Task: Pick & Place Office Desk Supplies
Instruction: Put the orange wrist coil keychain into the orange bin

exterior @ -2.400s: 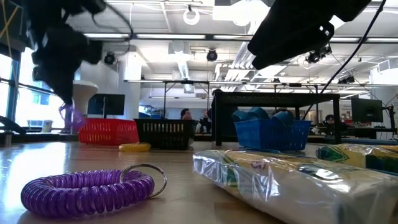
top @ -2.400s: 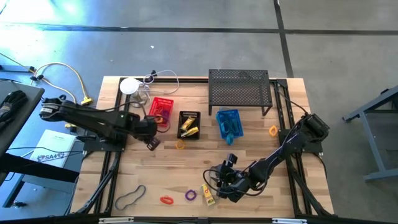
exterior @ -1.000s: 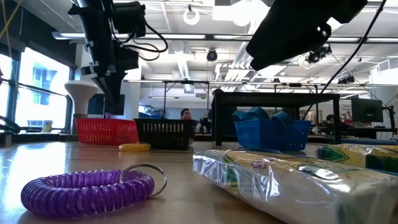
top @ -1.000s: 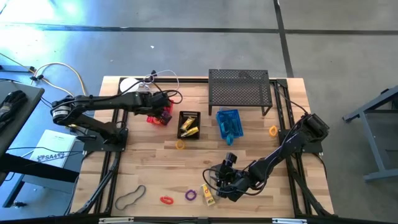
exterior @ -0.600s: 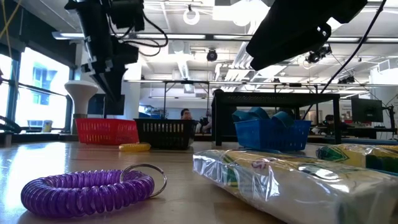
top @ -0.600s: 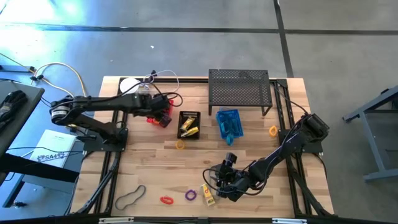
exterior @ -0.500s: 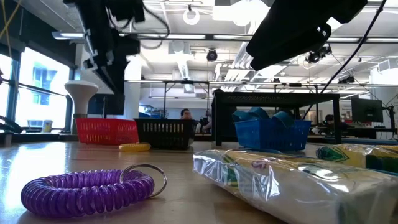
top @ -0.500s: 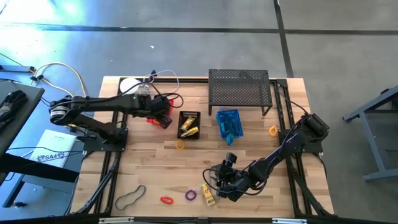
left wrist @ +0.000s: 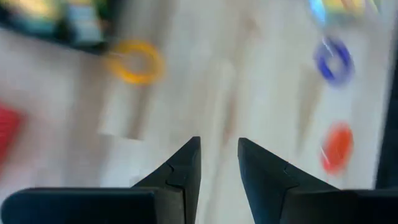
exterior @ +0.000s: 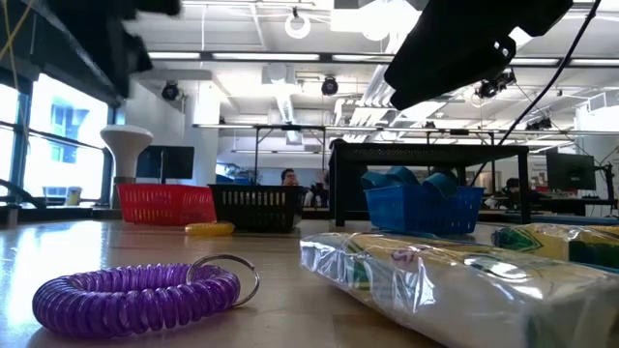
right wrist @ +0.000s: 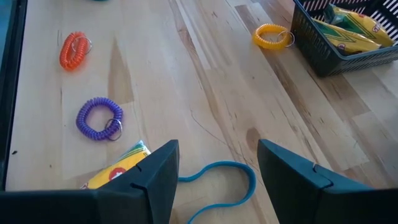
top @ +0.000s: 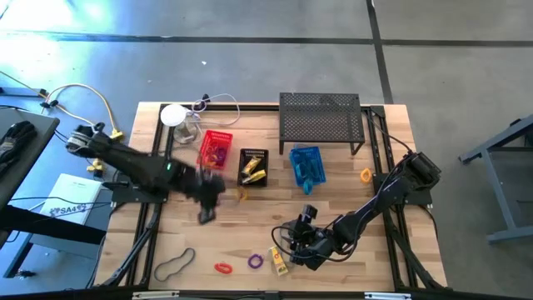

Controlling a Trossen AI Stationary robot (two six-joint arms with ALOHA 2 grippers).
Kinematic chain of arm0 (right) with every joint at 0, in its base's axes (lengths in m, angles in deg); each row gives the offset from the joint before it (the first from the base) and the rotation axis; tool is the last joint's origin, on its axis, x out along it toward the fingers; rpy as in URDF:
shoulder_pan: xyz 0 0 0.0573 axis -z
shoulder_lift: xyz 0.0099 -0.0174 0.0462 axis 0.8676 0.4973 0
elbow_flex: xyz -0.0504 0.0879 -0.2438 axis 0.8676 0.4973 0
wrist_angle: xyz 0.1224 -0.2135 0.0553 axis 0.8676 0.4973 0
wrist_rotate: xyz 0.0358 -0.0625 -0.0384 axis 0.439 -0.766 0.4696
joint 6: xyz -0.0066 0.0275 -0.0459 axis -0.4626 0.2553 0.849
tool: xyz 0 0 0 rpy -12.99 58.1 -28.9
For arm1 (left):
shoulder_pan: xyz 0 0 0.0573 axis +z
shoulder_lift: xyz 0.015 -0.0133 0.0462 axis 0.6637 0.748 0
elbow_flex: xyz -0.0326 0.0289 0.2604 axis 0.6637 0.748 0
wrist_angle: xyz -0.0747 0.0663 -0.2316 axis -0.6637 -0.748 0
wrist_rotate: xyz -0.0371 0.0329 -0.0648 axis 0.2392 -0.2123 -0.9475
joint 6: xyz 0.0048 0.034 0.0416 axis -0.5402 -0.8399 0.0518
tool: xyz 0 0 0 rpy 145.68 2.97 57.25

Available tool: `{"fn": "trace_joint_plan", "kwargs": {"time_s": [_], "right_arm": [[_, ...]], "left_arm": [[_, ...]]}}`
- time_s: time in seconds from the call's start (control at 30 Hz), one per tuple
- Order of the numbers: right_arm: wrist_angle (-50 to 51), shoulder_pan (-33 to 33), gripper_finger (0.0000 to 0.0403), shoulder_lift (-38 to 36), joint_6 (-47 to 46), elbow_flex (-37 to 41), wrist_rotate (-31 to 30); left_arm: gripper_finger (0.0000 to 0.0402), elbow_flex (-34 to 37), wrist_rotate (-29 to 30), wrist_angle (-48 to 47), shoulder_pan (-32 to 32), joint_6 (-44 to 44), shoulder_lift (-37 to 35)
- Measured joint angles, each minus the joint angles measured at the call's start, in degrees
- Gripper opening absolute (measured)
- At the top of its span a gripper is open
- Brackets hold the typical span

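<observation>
My left gripper is over bare wood near the red basket, blurred; in its wrist view its fingers stand a narrow gap apart with nothing between them. My right gripper is half open low over the table's near middle, above a blue band loop that lies flat on the wood. A yellow packet, a purple coil ring and an orange-red coil ring lie near it. A yellow coil ring lies by the black basket. A dark band loop lies at the near left.
A blue basket stands beside the black one. The black mesh shelf is at the far edge, the white round object with its cable at the far left. An orange ring lies at the right. Bare wood lies between the baskets and the near items.
My left gripper has swung fast from above the red basket toward the table's near edge and now shows blurred over the bare wood in front of the basket. My right arm and the loose items have stayed where they were.
</observation>
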Motion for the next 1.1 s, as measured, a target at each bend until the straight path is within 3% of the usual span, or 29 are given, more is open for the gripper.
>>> {"fn": "trace_joint_plan", "kwargs": {"time_s": [0.1, 0.23, 0.43, 0.67, 1.1], "right_arm": [[0.38, 0.00, 0.0205, 0.01, 0.32, 0.00, 0.00], [0.52, 0.14, 0.0205, 0.01, 0.64, 0.00, -0.24], [0.20, 0.26, 0.0205, 0.00, 1.95, 0.00, -0.31], [-0.66, 1.10, 0.0205, 0.01, 3.67, 0.00, -0.32], [-3.88, 0.04, 0.0205, 0.01, 2.88, 0.00, -0.07]], "left_arm": [[0.0102, 0.02, 2.20, 2.44, -9.37, -1.38, 2.65], [0.0102, 0.07, 11.54, 9.38, -19.73, -1.46, 7.51], [0.0102, 0.07, 19.96, 22.75, -28.81, -9.75, 16.10], [0.0102, 0.08, 20.43, 33.04, -31.26, -18.88, 24.37], [0.0102, 0.07, 14.28, 37.11, -30.96, -17.85, 27.11]]}}
